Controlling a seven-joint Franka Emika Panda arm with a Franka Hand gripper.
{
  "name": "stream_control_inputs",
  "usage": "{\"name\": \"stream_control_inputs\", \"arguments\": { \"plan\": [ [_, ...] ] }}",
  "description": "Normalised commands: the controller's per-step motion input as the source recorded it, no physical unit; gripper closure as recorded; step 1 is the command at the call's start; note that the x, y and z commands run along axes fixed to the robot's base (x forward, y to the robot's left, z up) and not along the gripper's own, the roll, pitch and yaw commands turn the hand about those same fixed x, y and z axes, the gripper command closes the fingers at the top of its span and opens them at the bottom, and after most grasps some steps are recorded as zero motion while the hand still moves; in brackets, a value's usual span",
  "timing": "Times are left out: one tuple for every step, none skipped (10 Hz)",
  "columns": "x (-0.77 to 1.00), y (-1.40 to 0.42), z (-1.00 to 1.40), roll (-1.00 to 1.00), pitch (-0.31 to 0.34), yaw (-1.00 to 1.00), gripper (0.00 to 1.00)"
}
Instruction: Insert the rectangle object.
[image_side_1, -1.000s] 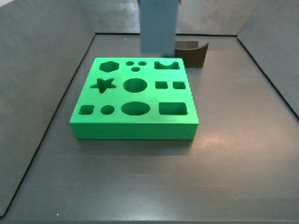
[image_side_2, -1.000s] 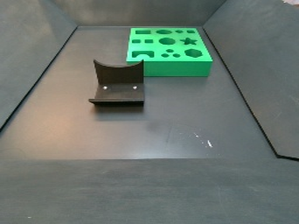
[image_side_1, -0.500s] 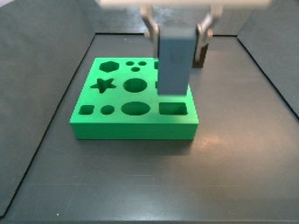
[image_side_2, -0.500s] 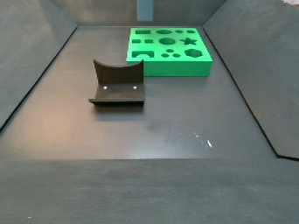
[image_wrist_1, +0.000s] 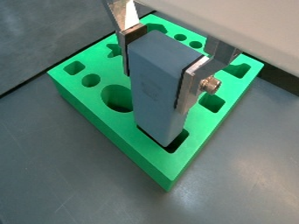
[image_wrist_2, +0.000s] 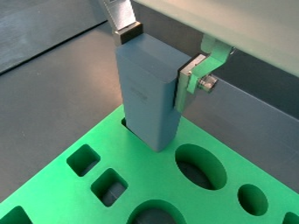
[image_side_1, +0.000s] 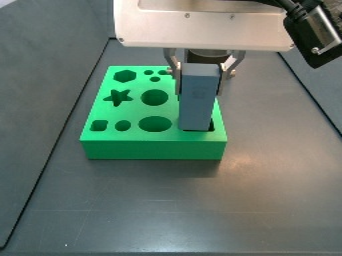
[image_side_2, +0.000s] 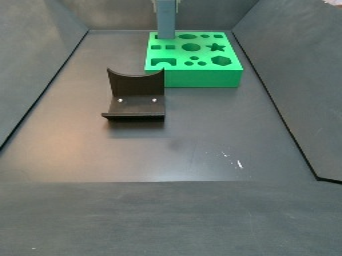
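Note:
The rectangle object (image_side_1: 198, 97) is a tall grey-blue block. It stands upright with its lower end at the mouth of the rectangular hole at a corner of the green board (image_side_1: 120, 140). My gripper (image_side_1: 198, 68) is shut on its upper part. Both wrist views show the silver fingers clamping the block's (image_wrist_1: 158, 83) two sides, with the gripper (image_wrist_1: 160, 59) above the board (image_wrist_1: 140, 157). The block (image_wrist_2: 146, 87) is slightly off the hole, not yet in it, at the board's (image_wrist_2: 47, 192) corner, held by the gripper (image_wrist_2: 158, 57). In a side view the block (image_side_2: 166, 20) rises from the board (image_side_2: 201, 75); the gripper is mostly out of frame there.
The dark fixture (image_side_2: 134, 95) stands on the grey floor apart from the board. The board has several other holes: star, hexagon, circles, oval, squares. Low walls bound the floor at the sides and back.
The gripper has carried the block from behind the board to over its front corner hole, then down. The block's lower end now sits at the mouth of the hole.

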Motion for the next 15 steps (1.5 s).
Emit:
{"name": "stream_control_inputs", "arguments": {
  "plan": [
    [0.28, 0.01, -0.36, -0.02, -0.001, 0.0, 1.0],
    [0.31, 0.0, -0.41, 0.0, -0.01, 0.03, 1.0],
    [0.17, 0.0, -0.43, 0.0, -0.041, 0.02, 1.0],
    [0.0, -0.07, -0.43, 0.0, -0.057, 0.0, 1.0],
    [-0.25, -0.02, -0.35, 0.0, -0.067, 0.0, 1.0],
    [-0.49, 0.0, -0.25, 0.0, -0.073, 0.0, 1.0],
    [-0.43, -0.03, -0.21, 0.0, -0.091, 0.0, 1.0],
    [-0.19, -0.01, -0.25, -0.01, -0.121, 0.03, 1.0],
    [0.12, 0.0, -0.4, -0.05, -0.091, 0.02, 1.0],
    [0.28, 0.0, -0.43, -0.07, -0.059, 0.05, 1.0],
    [0.21, -0.03, -0.35, -0.12, -0.077, 0.06, 1.0],
    [0.14, -0.01, -0.37, -0.12, -0.093, 0.06, 1.0],
    [0.12, 0.0, -0.4, -0.11, -0.084, 0.05, 1.0],
    [0.01, 0.0, -0.37, -0.12, -0.081, 0.08, 1.0],
    [0.0, -0.05, -0.31, -0.18, -0.091, 0.17, 1.0]
  ]
}}
